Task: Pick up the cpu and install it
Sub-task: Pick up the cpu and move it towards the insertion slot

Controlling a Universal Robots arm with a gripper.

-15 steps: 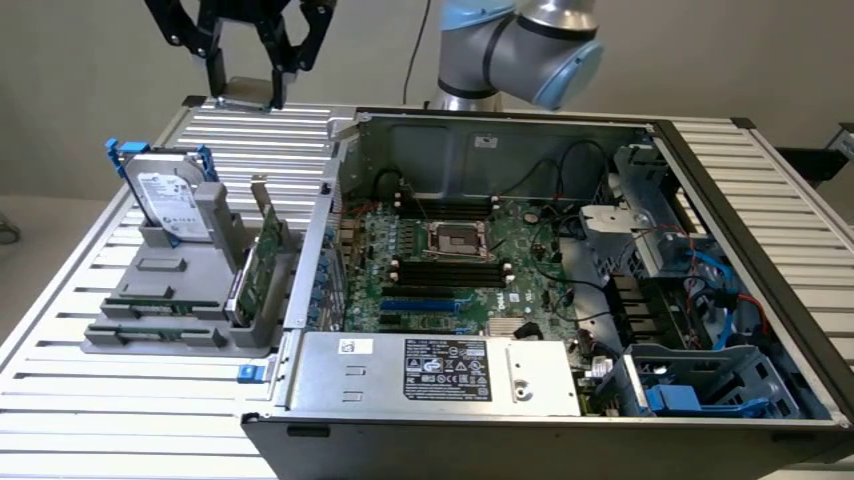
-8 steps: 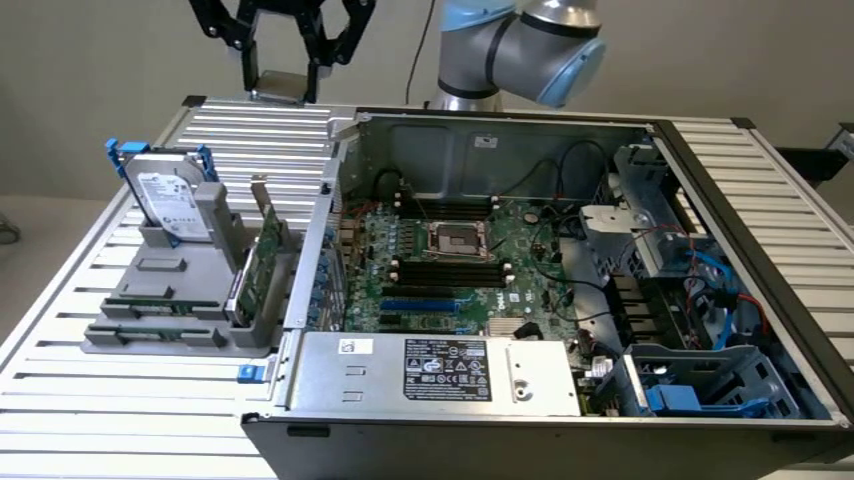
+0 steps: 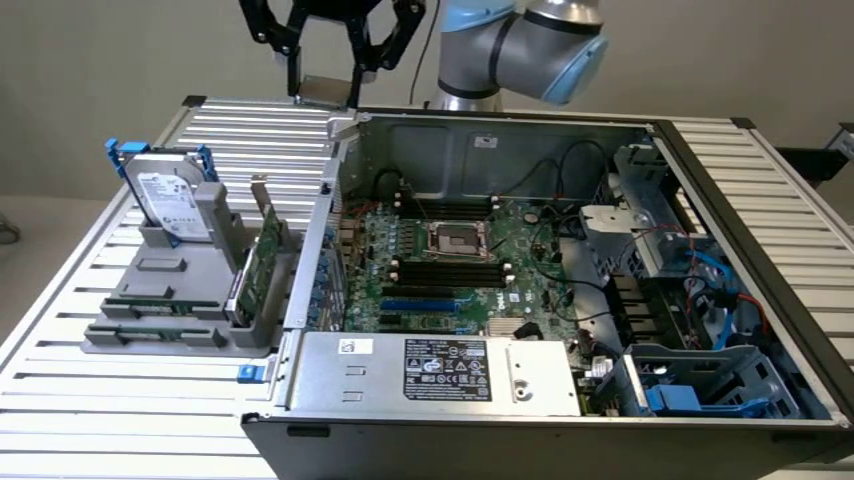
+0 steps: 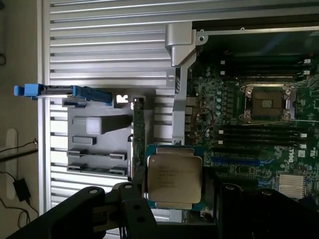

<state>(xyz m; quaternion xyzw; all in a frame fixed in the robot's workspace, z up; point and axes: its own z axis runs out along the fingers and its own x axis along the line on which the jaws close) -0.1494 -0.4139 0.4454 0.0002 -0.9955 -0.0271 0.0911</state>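
The cpu (image 3: 324, 88), a small flat square chip with a silver-grey top, hangs in the air above the back of the slatted table, just behind the open computer case's rear left corner in the exterior view. My gripper (image 3: 326, 80) is shut on it, one black finger on each side. In the wrist view the cpu (image 4: 173, 177) shows its printed metal lid and green rim, clamped between my gripper's (image 4: 174, 195) dark fingers (image 4: 133, 191). The motherboard's empty cpu socket (image 3: 451, 238) lies open in the middle of the case, also seen as the socket (image 4: 265, 103) in the wrist view.
An open computer case (image 3: 307, 385) lies on the slatted table (image 3: 120, 410), with cables, drive cages and a power supply (image 3: 447, 372) inside. At the exterior view's left a grey holder (image 3: 167, 300) carries an upright hard drive (image 3: 174, 195) and green cards (image 3: 267, 255).
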